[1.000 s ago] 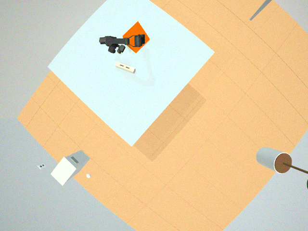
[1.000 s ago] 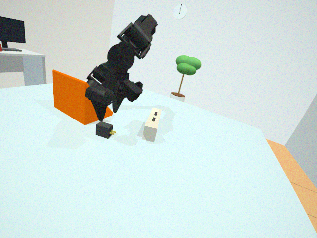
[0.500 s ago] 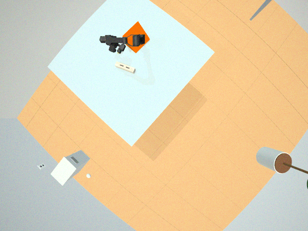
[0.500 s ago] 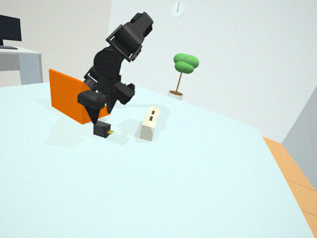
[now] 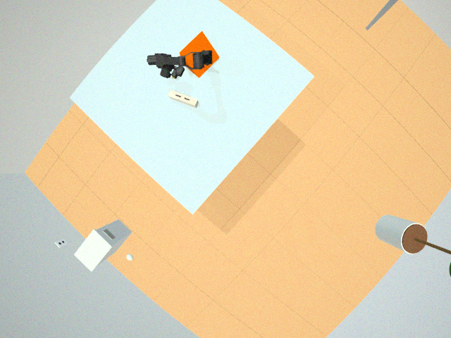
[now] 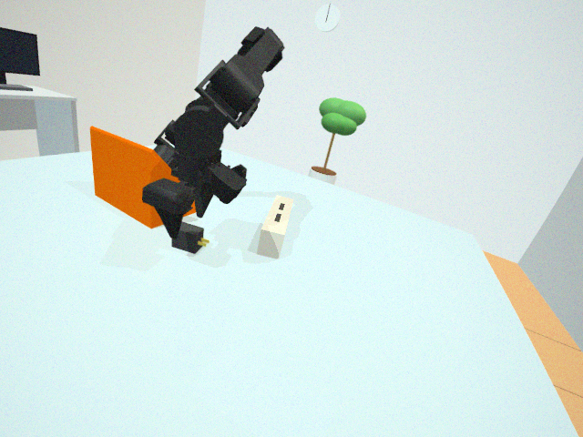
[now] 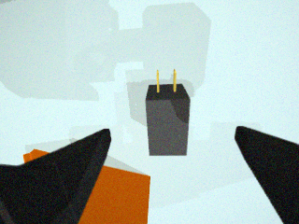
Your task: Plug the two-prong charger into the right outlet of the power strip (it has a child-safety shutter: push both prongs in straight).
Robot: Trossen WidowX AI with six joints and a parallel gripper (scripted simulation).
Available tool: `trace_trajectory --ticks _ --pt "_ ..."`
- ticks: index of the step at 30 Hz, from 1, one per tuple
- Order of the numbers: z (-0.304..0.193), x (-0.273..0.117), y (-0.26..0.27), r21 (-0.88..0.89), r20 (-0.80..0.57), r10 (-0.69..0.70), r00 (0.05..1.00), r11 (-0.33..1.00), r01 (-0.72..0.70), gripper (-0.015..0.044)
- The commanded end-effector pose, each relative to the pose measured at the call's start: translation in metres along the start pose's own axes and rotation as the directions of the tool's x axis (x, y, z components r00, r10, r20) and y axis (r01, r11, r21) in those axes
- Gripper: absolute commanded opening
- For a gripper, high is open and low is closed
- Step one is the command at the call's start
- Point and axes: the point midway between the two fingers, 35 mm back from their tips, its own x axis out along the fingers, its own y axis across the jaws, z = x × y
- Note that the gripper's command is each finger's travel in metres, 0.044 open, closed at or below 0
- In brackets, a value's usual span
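The black charger [image 6: 187, 238] [image 7: 168, 128] lies on the pale table, its two gold prongs pointing away from the gripper's base in the wrist view. In the top view the arm hides nearly all of it. My gripper [image 5: 172, 74] [image 6: 187, 226] [image 7: 171, 133] is open and empty. Its fingertips are on either side of the charger in the wrist view, with a gap on each side. The cream power strip [image 5: 182, 96] [image 6: 271, 228] rests on the table beyond the prong side of the charger, two dark outlets facing up. It is not in the wrist view.
A large orange wedge-shaped block [image 5: 200, 41] [image 6: 122, 178] [image 7: 123, 196] stands close beside the charger and partly under the arm. The table [image 5: 182, 163] [image 6: 282, 352] has its edges well away from the strip. A potted plant [image 5: 397, 232] [image 6: 322, 173] stands off the table.
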Motion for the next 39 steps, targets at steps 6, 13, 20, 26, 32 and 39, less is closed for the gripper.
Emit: trace_trajectory --ticks 6,13,20,26,32,39 --pt "0.0 0.018 0.001 0.007 -0.001 0.009 1.0 1.0 -0.009 0.044" --pt "0.001 0.029 0.002 0.007 -0.001 0.01 1.0 1.0 -0.01 0.044" --pt "0.001 0.038 0.003 0.006 -0.001 0.011 1.0 1.0 -0.011 0.044" --pt "0.002 0.034 0.001 0.0 -0.001 0.005 1.0 1.0 -0.005 0.0335" --pt "0.002 0.034 0.001 0.0 -0.001 0.005 1.0 1.0 -0.005 0.0178" --pt "0.002 0.034 0.001 0.0 -0.001 0.005 1.0 1.0 -0.005 0.0092"
